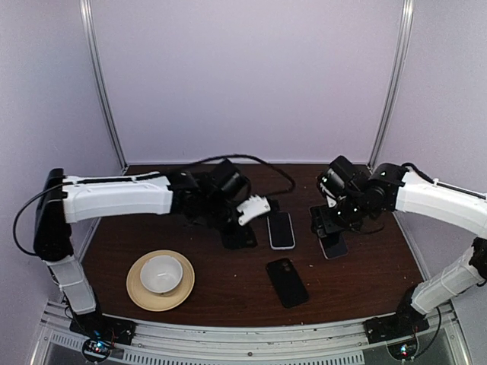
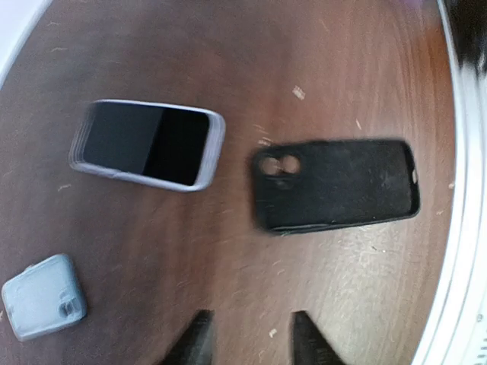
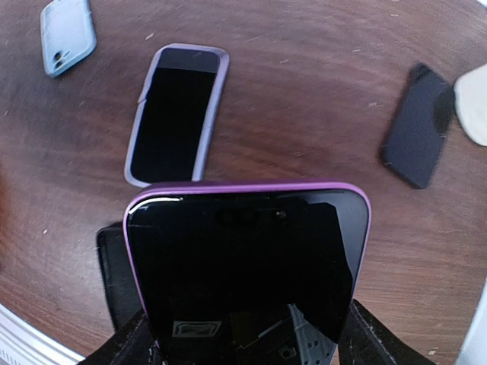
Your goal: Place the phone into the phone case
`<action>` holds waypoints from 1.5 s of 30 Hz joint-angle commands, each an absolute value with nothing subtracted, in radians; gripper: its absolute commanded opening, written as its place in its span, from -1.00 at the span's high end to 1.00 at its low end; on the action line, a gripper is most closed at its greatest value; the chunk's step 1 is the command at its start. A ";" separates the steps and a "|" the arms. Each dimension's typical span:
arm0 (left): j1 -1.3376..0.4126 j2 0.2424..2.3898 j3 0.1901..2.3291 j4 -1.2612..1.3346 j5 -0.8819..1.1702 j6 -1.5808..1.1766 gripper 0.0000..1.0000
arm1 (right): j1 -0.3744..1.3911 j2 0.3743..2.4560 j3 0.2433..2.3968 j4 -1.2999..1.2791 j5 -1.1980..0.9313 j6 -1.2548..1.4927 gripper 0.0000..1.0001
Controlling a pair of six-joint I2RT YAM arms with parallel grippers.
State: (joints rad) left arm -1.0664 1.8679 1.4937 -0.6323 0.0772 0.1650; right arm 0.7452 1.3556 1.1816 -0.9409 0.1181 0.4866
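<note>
The right gripper (image 3: 247,334) pinches a glossy dark-screened phone (image 3: 243,251), possibly purple-cased; the left gripper (image 2: 255,338) is spread above the brown wooden surface (image 2: 152,251).

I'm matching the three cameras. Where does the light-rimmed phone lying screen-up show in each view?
Top external: the light-rimmed phone lies just right of centre.
Left wrist: upper left.
Right wrist: upper left.
Landmarks: the pale blue phone-sized item lies near it in both wrist views; the black case with camera holes, in top external and left wrist.

White bowl (image 1: 160,272) sitting in tan plate (image 1: 161,302) — front left, dark wooden table (image 1: 228,293)
</note>
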 commanded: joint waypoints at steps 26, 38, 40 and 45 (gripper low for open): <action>-0.663 1.513 1.185 -0.505 0.084 -0.279 -0.95 | 1.169 1.714 1.128 -0.703 0.244 0.890 0.62; -0.663 1.538 1.195 -0.517 0.086 -0.271 -0.95 | 1.164 1.762 1.116 -0.694 0.253 0.855 0.66; -0.663 1.544 1.196 -0.519 0.081 -0.270 -0.95 | 1.165 1.772 1.119 -0.700 0.259 0.854 0.67; -0.663 1.548 1.198 -0.519 0.101 -0.270 -0.95 | 1.166 1.781 1.116 -0.710 0.274 0.873 0.68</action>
State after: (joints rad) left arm -0.6666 1.5394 1.1675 -0.5270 0.0834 -0.2687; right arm 1.1656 1.7641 1.1130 -0.6968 0.2298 0.8627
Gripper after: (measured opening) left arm 0.976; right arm 0.744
